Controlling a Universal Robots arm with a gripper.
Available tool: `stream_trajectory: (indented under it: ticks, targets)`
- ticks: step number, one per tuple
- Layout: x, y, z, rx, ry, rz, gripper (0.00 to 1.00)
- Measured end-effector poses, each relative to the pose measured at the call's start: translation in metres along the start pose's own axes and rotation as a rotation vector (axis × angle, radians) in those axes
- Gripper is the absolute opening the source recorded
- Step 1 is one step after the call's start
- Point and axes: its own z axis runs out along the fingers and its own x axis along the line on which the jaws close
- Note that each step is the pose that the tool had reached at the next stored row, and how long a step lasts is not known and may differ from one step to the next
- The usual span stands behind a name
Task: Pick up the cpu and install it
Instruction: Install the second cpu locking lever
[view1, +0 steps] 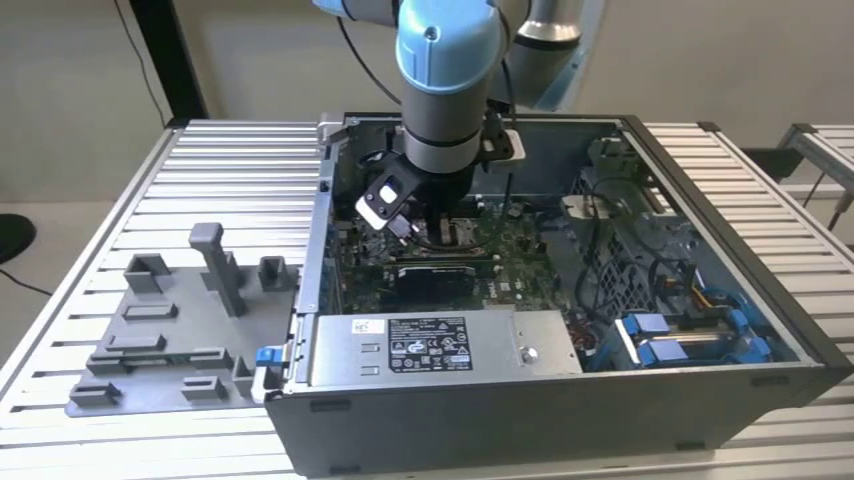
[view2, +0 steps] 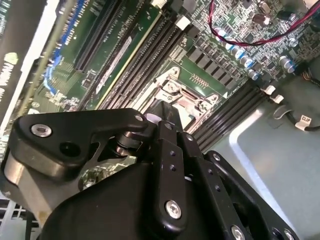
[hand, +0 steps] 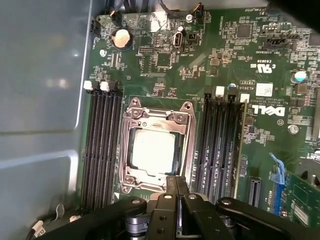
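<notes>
Black gripper linkage (hand: 177, 187) sits closest to the lens in both wrist views; you see its fingers (hand: 177, 182) pressed together with no gap and nothing between them. Right past the tips you've got the cpu (hand: 152, 150), pale silver top up, lying flat inside the square metal socket frame (hand: 187, 135) on the green motherboard (hand: 225, 60). Dark memory slots (hand: 102, 145) run along both sides of the frame. In the second wrist view the fingertips (view2: 167, 115) sit just at the frame's edge (view2: 187, 97). Exterior view: your arm (view1: 447, 90) reaches down into the open computer case (view1: 721, 300), gripper (view1: 430, 232) low over the board. Grey plastic fixture blocks (view1: 174, 330) sit on the slatted table (view1: 240, 170), on the exterior view's left of the case.
</notes>
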Motion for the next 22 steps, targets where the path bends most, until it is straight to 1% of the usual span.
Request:
stream_trajectory:
  ticks: [3, 6, 9, 13, 15, 17, 18, 19, 20, 21, 22]
  targets:
    - [0.0016, -0.0004, 0.0032, -0.0005, 0.0044, 0.0, 0.0]
    - [0.0025, -0.0029, 0.0059, -0.0008, 0.0056, 0.0, 0.0]
    - [0.003, -0.0084, 0.0076, -0.0006, 0.0064, 0.0, 0.0]
    - [0.0031, -0.0159, 0.0114, -0.0011, 0.0107, 0.001, 0.0]
    - [0.0028, -0.0189, 0.0136, -0.0017, 0.0129, 0.001, 0.0]
    - [0.0026, -0.0206, 0.0144, -0.0016, 0.0136, 0.001, 0.0]
    - [0.0026, -0.0207, 0.0143, -0.0014, 0.0167, 0.001, 0.0]
    - [0.0028, -0.0206, 0.0136, -0.0021, 0.024, 0.003, 0.0]
    - [0.0031, -0.0205, 0.0119, -0.0036, 0.0292, 0.006, 0.0]
    - [0.0038, -0.0203, 0.0089, -0.0045, 0.0312, 0.008, 0.0]
    - [0.0047, -0.02, 0.0047, -0.0047, 0.0317, 0.009, 0.0]
